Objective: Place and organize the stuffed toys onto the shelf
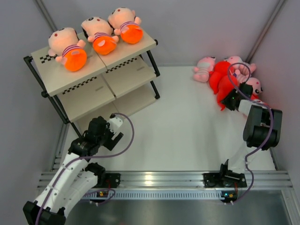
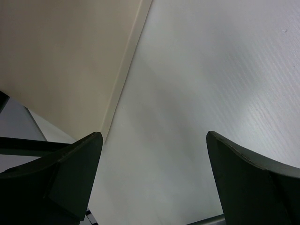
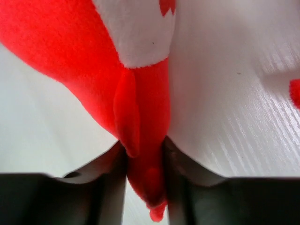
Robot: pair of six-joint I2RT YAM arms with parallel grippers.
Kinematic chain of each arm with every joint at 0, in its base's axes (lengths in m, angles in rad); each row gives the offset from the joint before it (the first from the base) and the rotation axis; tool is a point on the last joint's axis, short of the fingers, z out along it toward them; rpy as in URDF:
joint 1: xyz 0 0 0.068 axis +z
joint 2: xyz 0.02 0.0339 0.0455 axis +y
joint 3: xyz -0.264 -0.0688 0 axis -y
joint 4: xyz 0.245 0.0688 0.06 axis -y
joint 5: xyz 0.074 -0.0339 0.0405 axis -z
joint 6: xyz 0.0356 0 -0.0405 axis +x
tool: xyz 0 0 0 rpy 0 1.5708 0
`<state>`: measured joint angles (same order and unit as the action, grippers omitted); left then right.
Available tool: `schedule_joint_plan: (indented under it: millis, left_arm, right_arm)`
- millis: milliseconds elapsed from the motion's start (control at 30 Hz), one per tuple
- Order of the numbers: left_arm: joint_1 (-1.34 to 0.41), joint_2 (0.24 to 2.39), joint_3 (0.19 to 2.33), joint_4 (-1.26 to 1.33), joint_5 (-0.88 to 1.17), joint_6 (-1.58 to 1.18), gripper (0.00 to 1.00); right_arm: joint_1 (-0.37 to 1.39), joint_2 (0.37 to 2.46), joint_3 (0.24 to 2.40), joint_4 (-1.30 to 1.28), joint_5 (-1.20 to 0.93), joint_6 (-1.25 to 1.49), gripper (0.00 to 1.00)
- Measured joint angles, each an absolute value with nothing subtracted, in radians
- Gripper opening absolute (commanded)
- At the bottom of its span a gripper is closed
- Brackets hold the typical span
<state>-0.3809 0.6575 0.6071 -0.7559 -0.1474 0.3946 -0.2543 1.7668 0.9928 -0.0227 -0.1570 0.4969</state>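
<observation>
Right tool (image 3: 144, 161) tight on fish plush (image 3: 70, 47)

Looking down on a white table (image 1: 187, 129) with a faint wood-grain texture, sitting inside plain pale grey walls (image 1: 187, 28). Showing two thin dark poles (image 1: 266, 29) slanting up at the far corners. Showing a silver metal rail (image 1: 164, 178) running along the near edge, catching a bright glint under soft, even light. Showing, at far left, a slanted black-framed shelf (image 1: 89, 99) with beige boards.
</observation>
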Motion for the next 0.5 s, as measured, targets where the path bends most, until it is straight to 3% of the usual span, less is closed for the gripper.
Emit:
schedule_joint_plan:
  millis: [33,100,300,433,500]
  left_arm:
    - [-0.381,0.658,0.608,-0.756,-0.147,0.394,0.98]
    - [-0.381,0.659,0.609,-0.756,-0.147,0.394,0.98]
    - [-0.381,0.669,0.623,-0.76,-0.148,0.395,0.98]
    - [-0.381,0.681,0.646,-0.764,-0.154,0.395,0.98]
    - [-0.381,0.691,0.661,-0.765,-0.167,0.398,0.98]
  right_arm:
    - [-0.254,1.768,0.989,-0.014,-0.161,0.5,0.11]
    - [-0.255,1.768,0.988,-0.009,-0.164,0.502,0.0]
    - [-0.242,1.686,0.951,-0.04,-0.105,0.468,0.0]
    - [-0.123,1.458,0.909,-0.137,0.139,0.355,0.0]
    - [0.017,1.335,0.911,-0.164,0.273,0.283,0.0]
